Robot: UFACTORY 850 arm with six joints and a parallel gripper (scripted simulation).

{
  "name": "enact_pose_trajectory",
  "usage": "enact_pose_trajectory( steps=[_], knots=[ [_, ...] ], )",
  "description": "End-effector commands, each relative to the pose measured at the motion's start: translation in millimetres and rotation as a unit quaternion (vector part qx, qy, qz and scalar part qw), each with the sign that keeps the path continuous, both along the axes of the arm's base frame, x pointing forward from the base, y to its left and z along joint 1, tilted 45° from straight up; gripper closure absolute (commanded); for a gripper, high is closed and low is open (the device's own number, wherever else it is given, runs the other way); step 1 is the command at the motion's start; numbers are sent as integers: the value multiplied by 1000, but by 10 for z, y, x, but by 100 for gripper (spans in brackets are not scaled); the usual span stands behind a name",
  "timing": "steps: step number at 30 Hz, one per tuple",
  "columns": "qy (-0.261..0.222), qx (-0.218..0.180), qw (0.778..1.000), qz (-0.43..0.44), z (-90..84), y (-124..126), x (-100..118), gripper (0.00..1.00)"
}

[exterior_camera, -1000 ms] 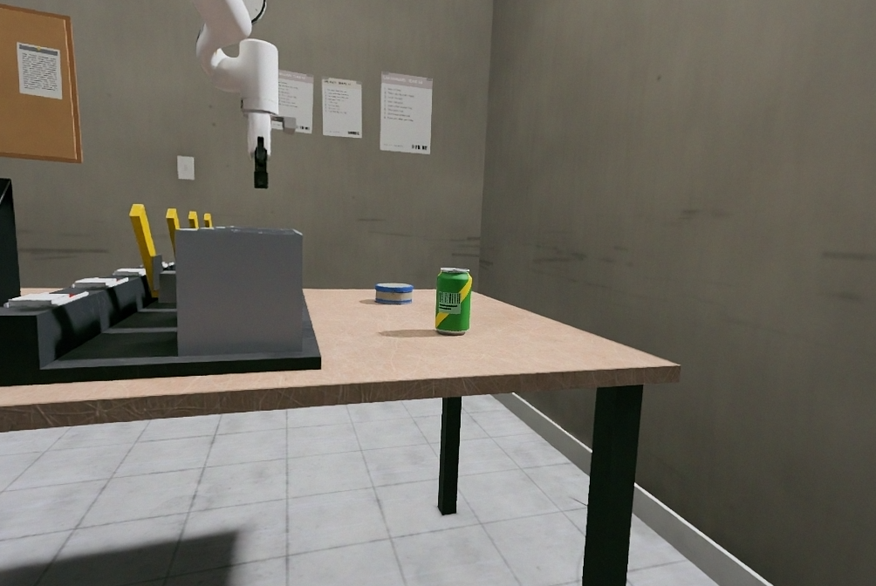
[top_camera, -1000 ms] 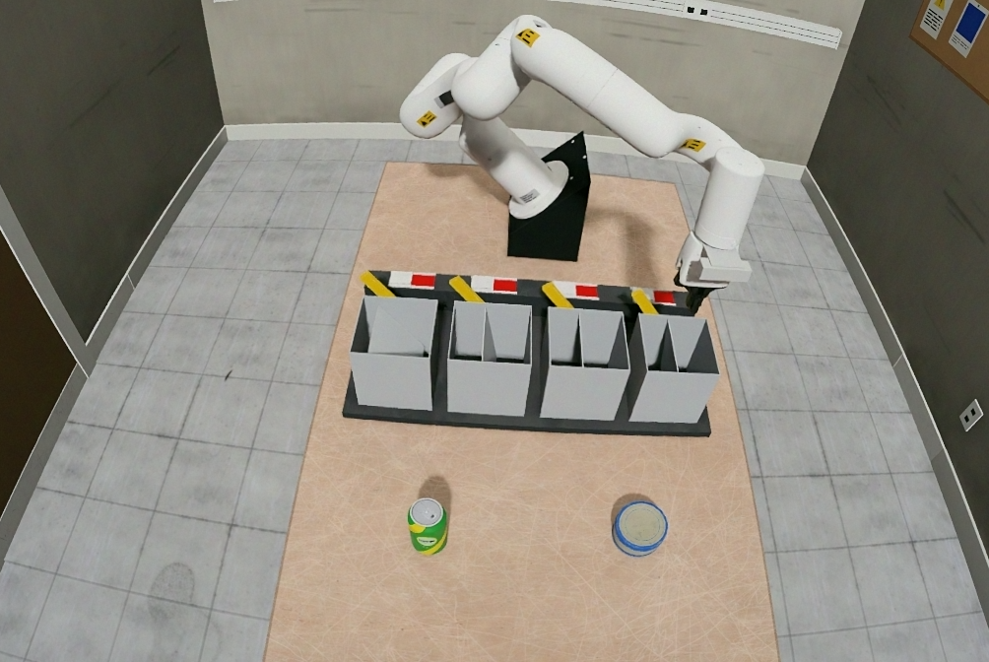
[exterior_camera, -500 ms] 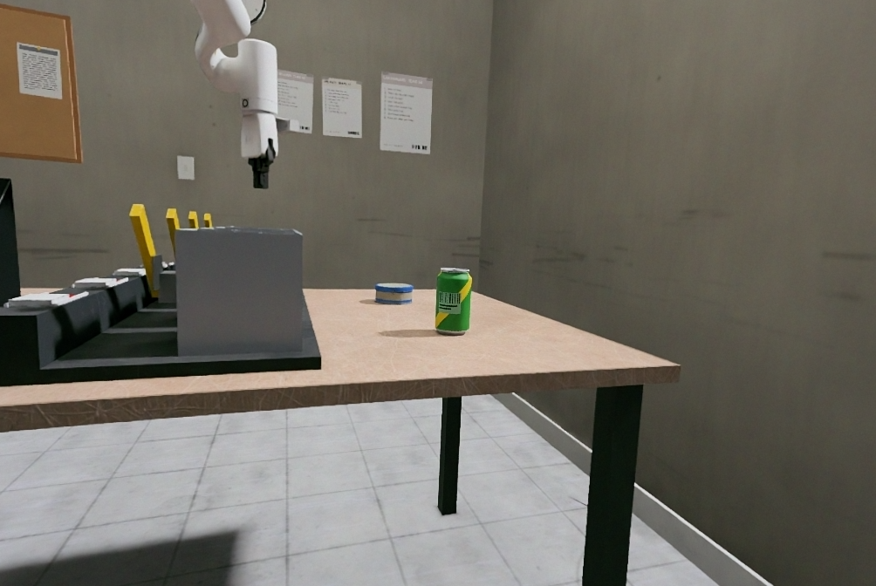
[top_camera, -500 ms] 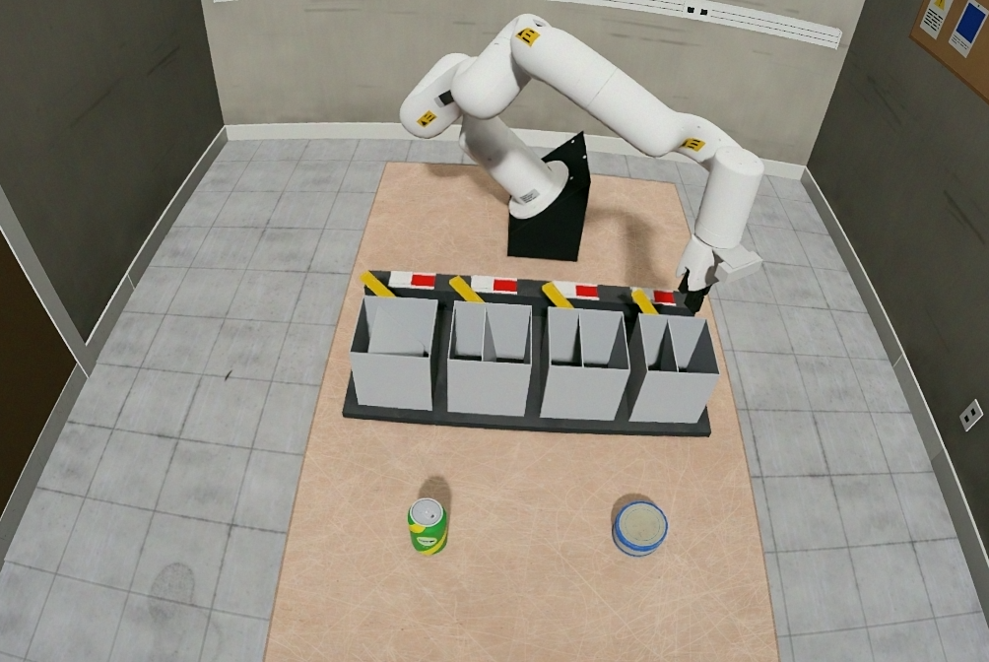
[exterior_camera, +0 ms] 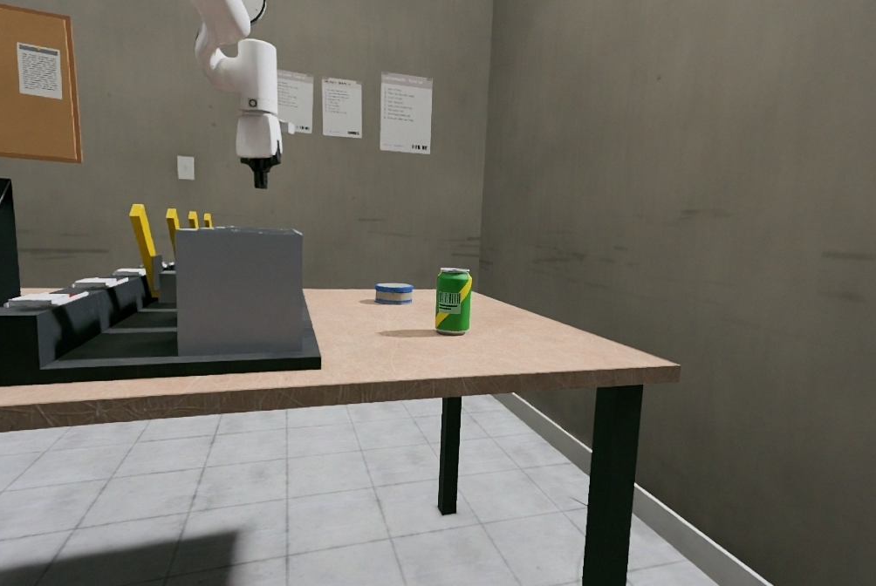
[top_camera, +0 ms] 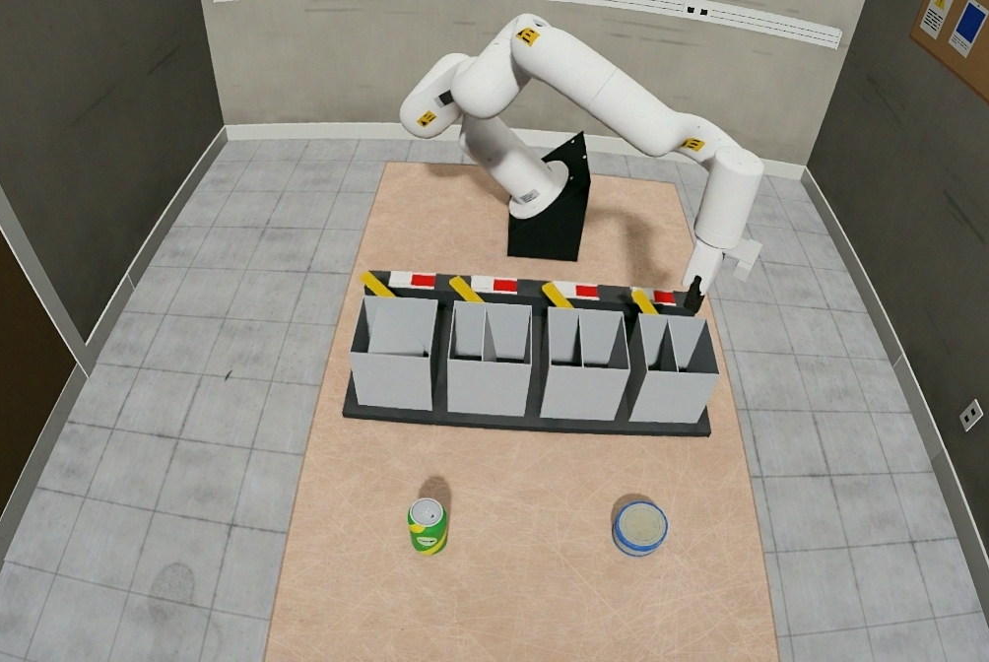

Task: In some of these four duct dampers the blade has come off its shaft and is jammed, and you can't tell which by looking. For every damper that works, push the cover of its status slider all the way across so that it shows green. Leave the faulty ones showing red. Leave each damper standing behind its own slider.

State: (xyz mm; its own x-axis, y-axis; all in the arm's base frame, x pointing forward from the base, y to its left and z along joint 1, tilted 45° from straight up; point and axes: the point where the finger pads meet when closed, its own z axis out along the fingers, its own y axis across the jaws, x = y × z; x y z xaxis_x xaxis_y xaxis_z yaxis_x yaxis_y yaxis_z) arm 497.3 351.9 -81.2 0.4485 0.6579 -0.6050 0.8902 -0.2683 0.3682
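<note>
Four grey duct dampers stand in a row on a black base: the left one, the second, the third and the right one. Each has a yellow lever, such as the one at the far left. Behind them four status sliders show red, from the left one to the right one. My gripper is shut and empty, hanging high above the right end of the slider row; it also shows in the side view.
A green can and a blue-rimmed round tin stand on the near part of the table. The arm's black pedestal is behind the sliders. The table's right edge lies close to the right damper.
</note>
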Motion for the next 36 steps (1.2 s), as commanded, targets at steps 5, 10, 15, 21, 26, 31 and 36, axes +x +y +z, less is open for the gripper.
enact_pose_trajectory(
  steps=[5, 10, 15, 21, 26, 31, 36],
  knots=[
    [100, -10, 990, 95, 9, 11, 4, 100],
    [159, -17, 975, 155, 9, 11, 3, 100],
    [190, -20, 964, 186, 9, 11, 3, 100],
    [191, -20, 964, 187, 14, 6, 5, 100],
    [190, -20, 964, 186, 403, -288, 163, 100],
    [189, -21, 964, 186, 757, -593, 263, 100],
    [189, -21, 964, 186, 1082, -908, 314, 100]
  ],
)
